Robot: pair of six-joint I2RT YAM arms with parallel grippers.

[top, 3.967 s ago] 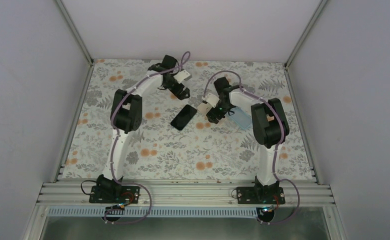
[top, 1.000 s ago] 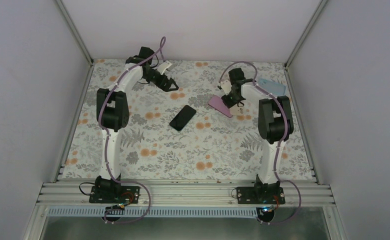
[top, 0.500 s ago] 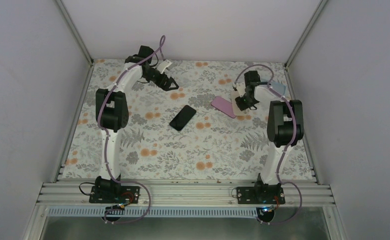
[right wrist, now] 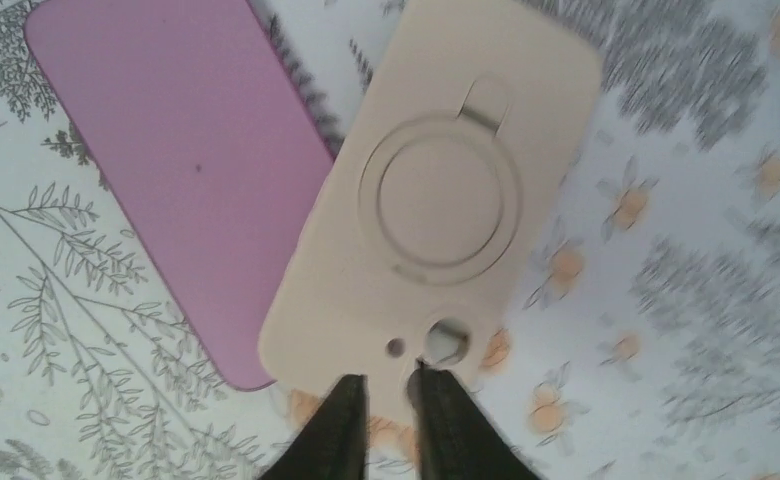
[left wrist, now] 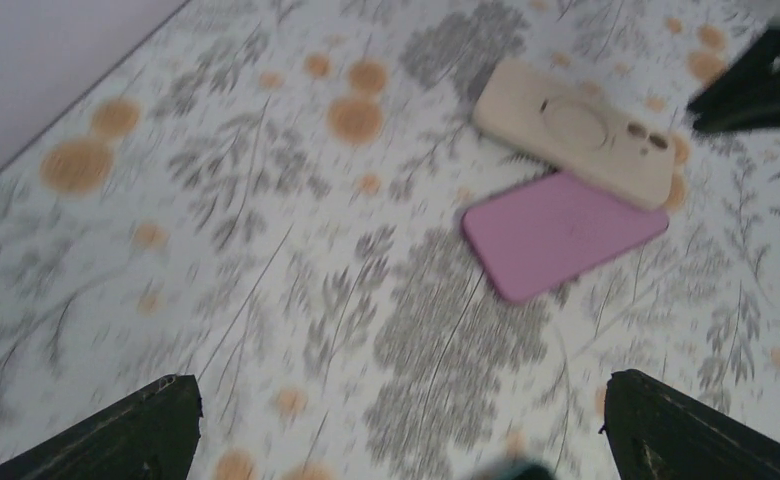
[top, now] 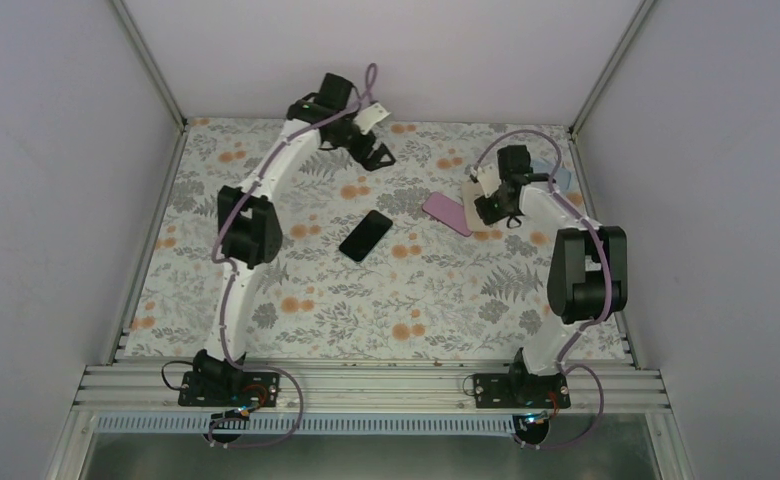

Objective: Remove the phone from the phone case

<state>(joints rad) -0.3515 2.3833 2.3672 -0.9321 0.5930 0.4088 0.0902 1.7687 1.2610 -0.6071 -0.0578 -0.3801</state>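
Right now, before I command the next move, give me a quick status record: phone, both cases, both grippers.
phone: phone lies flat on the table, apart from both cases
pink case: pink case lies flat, to the right of the phone
beige case: beige case lies back up with its ring showing, one edge overlapping the pink case
left gripper: left gripper is open wide above the table, holding nothing
right gripper: right gripper has its fingers a narrow gap apart at the beige case's camera-hole end; grip unclear
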